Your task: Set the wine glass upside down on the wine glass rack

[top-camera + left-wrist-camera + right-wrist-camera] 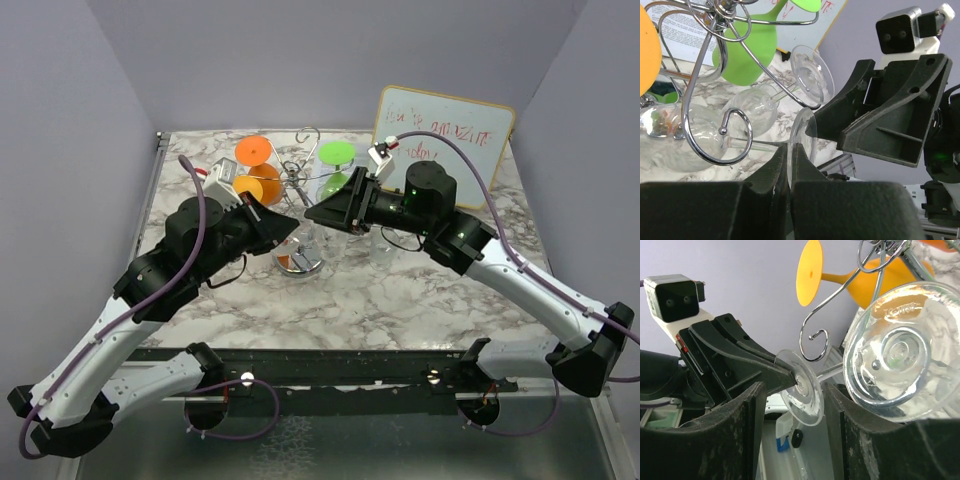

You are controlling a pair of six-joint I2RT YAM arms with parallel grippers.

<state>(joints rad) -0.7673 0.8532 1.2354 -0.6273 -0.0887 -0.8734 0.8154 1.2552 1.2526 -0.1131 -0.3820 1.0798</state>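
Slip risk: left gripper [790, 156] pinches only rim of wine glass [803, 389] foot. Right gripper [792, 396], fingers apart around foot, may knock it toward wine glass rack [724, 6] just ahead.

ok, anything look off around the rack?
Nothing spilled or broken. Odd bit: beside the rack, the left end effector pinches the clear glass by just its foot's thin edge, while the right end effector stands open around that same foot.
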